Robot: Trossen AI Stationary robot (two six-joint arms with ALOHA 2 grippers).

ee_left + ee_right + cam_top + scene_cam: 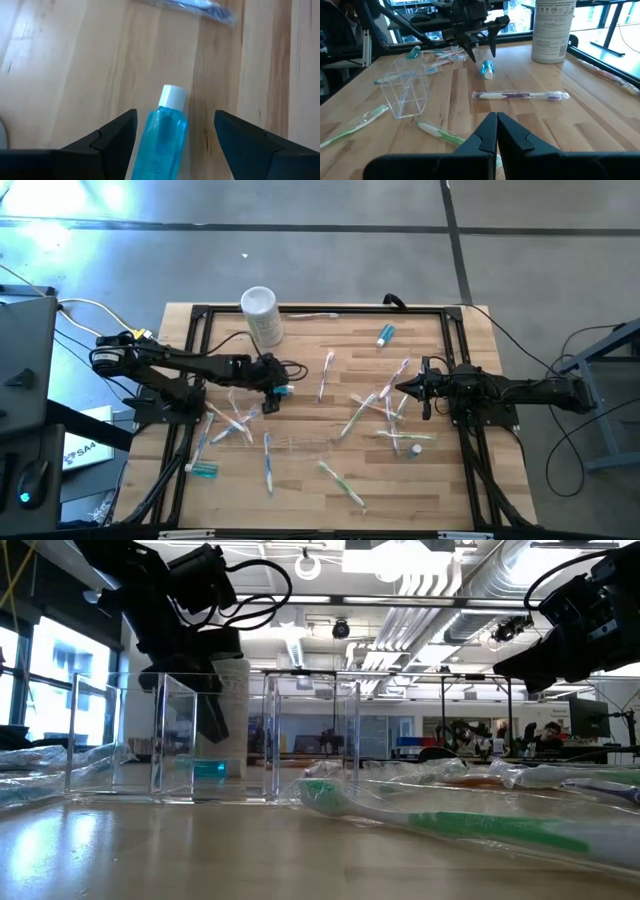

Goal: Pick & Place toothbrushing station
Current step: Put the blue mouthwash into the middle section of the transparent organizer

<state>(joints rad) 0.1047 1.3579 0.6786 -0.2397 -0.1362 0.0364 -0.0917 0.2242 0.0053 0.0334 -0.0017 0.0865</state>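
Observation:
A small teal toothpaste tube (165,131) with a white cap (172,96) lies flat on the wooden table (300,490). My left gripper (175,135) hangs open just above it, one finger on either side, touching nothing; the right wrist view shows this gripper (481,50) over the tube (488,68). The clear plastic cup (405,90) stands upright near the table's middle (300,445). Wrapped toothbrushes (372,408) lie scattered about. My right gripper (402,388) waits shut at the right, above the table.
A tall white cylinder (262,315) stands at the far left. A purple toothbrush (520,95) lies to the right of the tube. Two more teal tubes lie at the far right (385,334) and near left (203,470). A green toothbrush (450,820) lies near the front edge.

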